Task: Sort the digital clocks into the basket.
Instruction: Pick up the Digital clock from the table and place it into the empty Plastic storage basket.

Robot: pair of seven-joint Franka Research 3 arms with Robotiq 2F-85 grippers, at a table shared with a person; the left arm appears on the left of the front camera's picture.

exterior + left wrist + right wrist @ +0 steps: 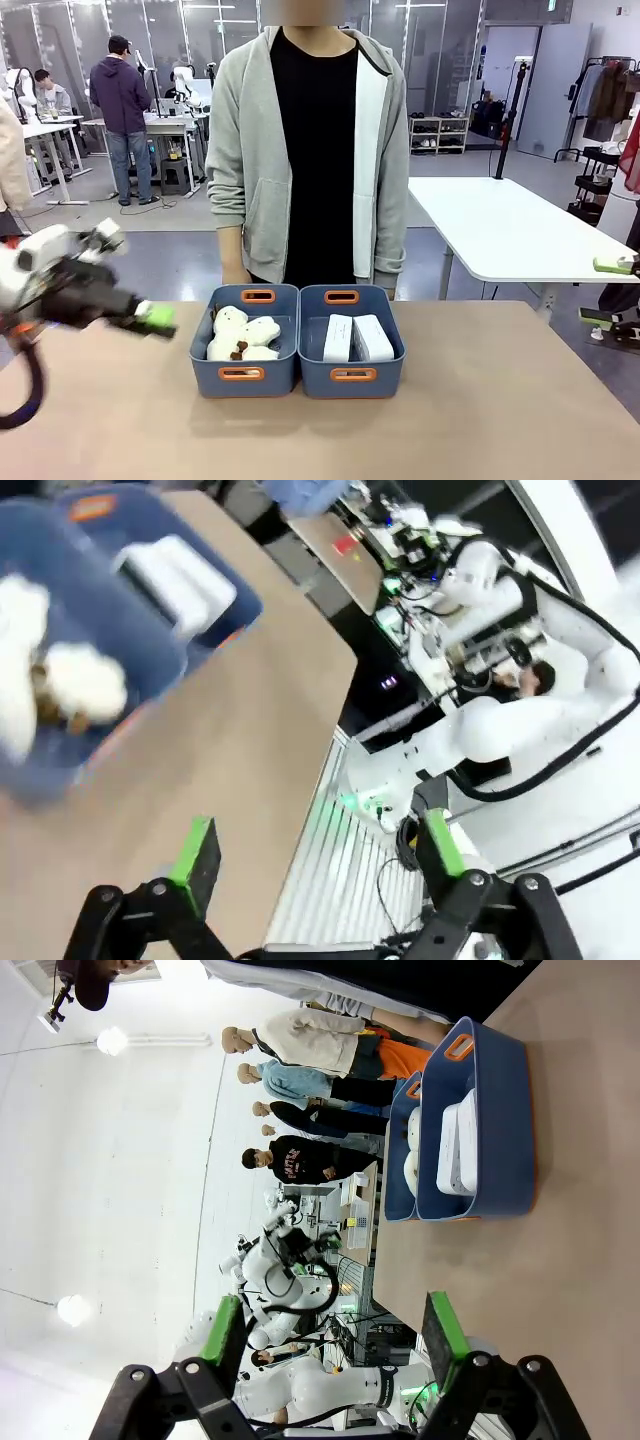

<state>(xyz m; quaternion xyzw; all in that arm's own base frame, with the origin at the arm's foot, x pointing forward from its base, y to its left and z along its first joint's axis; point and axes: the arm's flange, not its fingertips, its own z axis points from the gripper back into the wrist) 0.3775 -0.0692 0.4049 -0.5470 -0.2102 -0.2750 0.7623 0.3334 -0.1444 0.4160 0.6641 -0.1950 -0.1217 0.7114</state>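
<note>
**Both clocks lie in the right basket; both end effectors are empty**

Front view: the two digital clocks [357, 338] lie side by side in the right basket [352, 376], near the middle of the desk [320, 430]. The left tub [243, 374] holds the cream plush toys [241, 335]. The clocks are white rounded blocks. I judge them light, stiff and a little slippery, with a display that may scratch, so the best hold is across the two long plain sides. The left end effector [150, 318] hangs to the left of the tubs, blurred, and holds nothing.

Left wrist view: its fingers [197, 852] stand wide apart and empty above the bare desk. The clocks [175, 575] appear as a white blurred shape in their basket [225, 610].

Right wrist view: the right end effector [335, 1332] is also open, with nothing between its pads, well apart from the basket [500, 1110]. The clocks [458, 1148] rest flat inside.
</note>
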